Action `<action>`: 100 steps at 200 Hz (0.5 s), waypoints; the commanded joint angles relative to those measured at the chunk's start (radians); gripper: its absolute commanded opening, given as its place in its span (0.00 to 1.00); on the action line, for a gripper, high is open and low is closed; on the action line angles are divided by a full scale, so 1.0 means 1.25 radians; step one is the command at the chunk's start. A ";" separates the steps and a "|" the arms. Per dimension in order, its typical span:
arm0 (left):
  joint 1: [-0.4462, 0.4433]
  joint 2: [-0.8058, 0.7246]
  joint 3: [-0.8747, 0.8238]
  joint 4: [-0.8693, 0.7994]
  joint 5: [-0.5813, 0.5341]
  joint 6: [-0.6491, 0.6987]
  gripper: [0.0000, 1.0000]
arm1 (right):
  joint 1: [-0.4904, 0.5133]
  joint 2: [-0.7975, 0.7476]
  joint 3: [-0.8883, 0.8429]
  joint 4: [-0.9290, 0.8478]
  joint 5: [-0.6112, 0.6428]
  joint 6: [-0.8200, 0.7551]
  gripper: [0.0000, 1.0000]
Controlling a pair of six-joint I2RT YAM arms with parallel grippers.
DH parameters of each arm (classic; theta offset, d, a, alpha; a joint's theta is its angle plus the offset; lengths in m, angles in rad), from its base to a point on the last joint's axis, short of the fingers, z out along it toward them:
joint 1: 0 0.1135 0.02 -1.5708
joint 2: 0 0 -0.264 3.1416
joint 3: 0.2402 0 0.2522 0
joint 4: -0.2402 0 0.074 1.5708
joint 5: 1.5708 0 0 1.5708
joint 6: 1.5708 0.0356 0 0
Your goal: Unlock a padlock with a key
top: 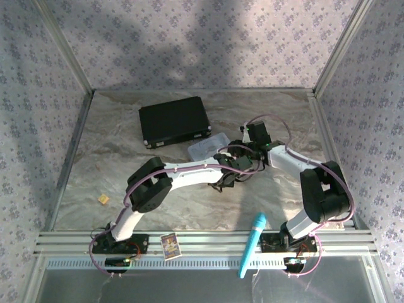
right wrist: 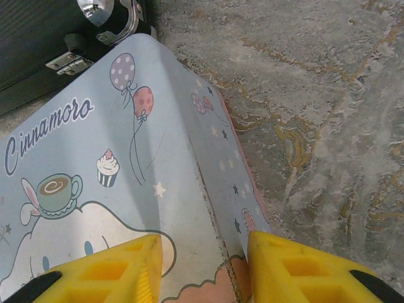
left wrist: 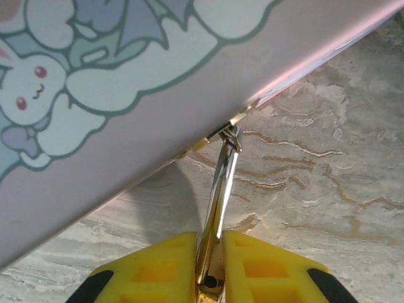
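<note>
The key (left wrist: 218, 189) is cut off at the bottom edge, and its tip disappears at the rim of the tin (left wrist: 126, 95); what it meets there is too small to tell. The black case (right wrist: 31, 44) is cut by the top edge.

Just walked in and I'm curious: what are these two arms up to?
The left gripper pinches the key, its tip up against what looks like the padlock at the edge of the pastel tin. The right gripper straddles a corner of the tin; whether it grips is unclear. The lock itself is mostly hidden.
</note>
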 commanded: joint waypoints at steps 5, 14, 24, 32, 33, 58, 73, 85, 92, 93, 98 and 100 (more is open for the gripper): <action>-0.015 0.037 -0.022 -0.036 0.043 0.008 0.17 | 0.000 0.010 -0.026 -0.006 -0.039 0.016 0.40; -0.016 0.037 -0.023 -0.023 0.049 0.007 0.17 | 0.000 0.008 -0.029 -0.001 -0.040 0.018 0.40; -0.019 0.038 -0.023 -0.011 0.056 0.008 0.21 | 0.001 0.007 -0.034 0.009 -0.043 0.023 0.40; -0.021 0.042 -0.020 -0.008 0.065 0.009 0.24 | 0.000 0.008 -0.035 0.014 -0.043 0.025 0.40; -0.021 0.043 -0.019 -0.008 0.065 0.009 0.24 | 0.000 0.009 -0.035 0.014 -0.043 0.025 0.40; -0.028 0.058 -0.009 -0.009 0.066 0.005 0.24 | -0.005 0.008 -0.034 0.017 -0.041 0.029 0.39; -0.033 0.066 0.004 -0.025 0.061 0.004 0.23 | -0.013 0.010 -0.027 0.017 -0.048 0.033 0.39; -0.035 0.070 0.013 -0.036 0.055 0.007 0.21 | -0.017 0.009 -0.019 0.013 -0.052 0.032 0.39; -0.035 0.070 0.017 -0.044 0.051 0.009 0.19 | -0.016 0.007 -0.010 0.006 -0.054 0.028 0.39; -0.035 0.070 0.017 -0.045 0.050 0.010 0.19 | -0.017 0.006 -0.009 0.005 -0.054 0.027 0.39; -0.034 0.070 0.019 -0.050 0.045 0.011 0.17 | -0.018 0.004 -0.003 -0.004 -0.053 0.024 0.39; -0.034 0.070 0.019 -0.054 0.044 0.013 0.17 | -0.019 0.003 -0.001 -0.007 -0.052 0.022 0.39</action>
